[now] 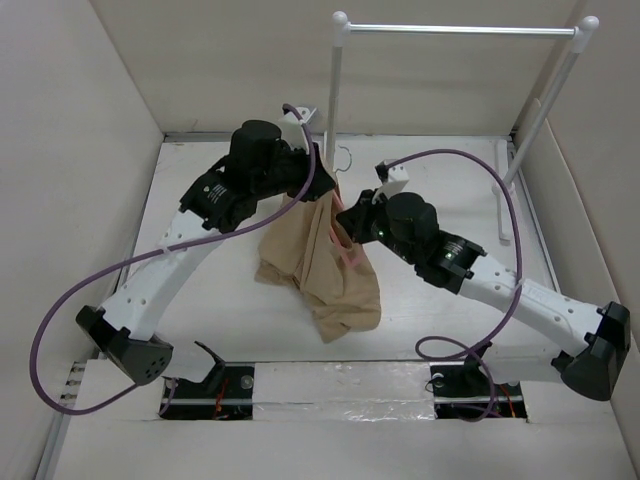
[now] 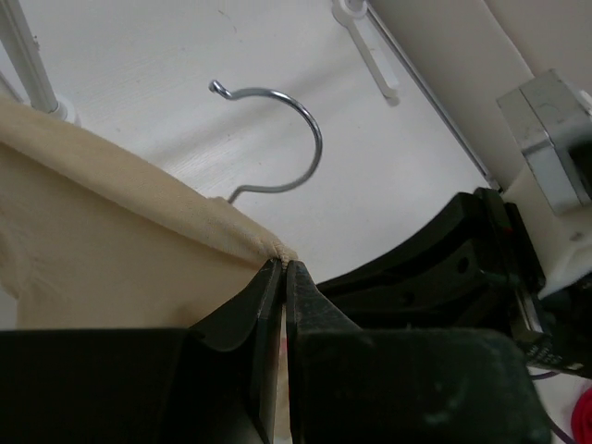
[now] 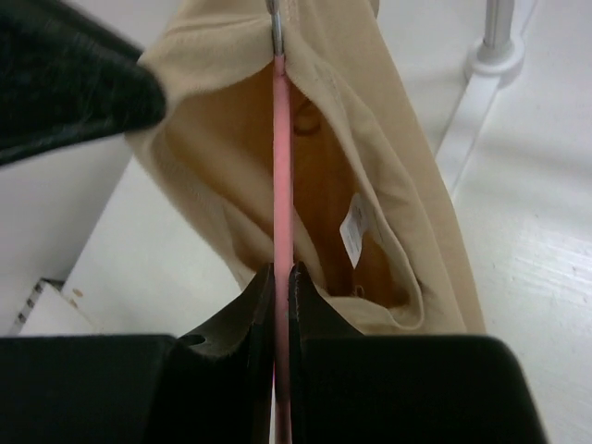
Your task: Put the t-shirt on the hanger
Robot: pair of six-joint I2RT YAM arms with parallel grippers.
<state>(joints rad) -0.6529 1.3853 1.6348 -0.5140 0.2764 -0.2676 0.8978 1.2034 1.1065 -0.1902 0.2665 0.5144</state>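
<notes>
The beige t-shirt (image 1: 325,275) hangs bunched above the table's middle, held up between both arms. My left gripper (image 2: 283,266) is shut on its folded collar edge (image 2: 264,245). The hanger's silver hook (image 2: 291,139) shows just beyond it. My right gripper (image 3: 283,270) is shut on the salmon-pink hanger (image 3: 281,166), seen edge-on. The bar runs up into the open neck of the t-shirt (image 3: 398,185), where a white label (image 3: 352,229) shows. In the top view the hanger (image 1: 349,254) shows pink at the shirt's right side, by the right gripper (image 1: 352,228).
A tall white garment rack (image 1: 455,30) with a metal rod stands at the back, one post on the table's right, the other near the middle behind the t-shirt. White walls enclose the table on three sides. Purple cables loop from both arms.
</notes>
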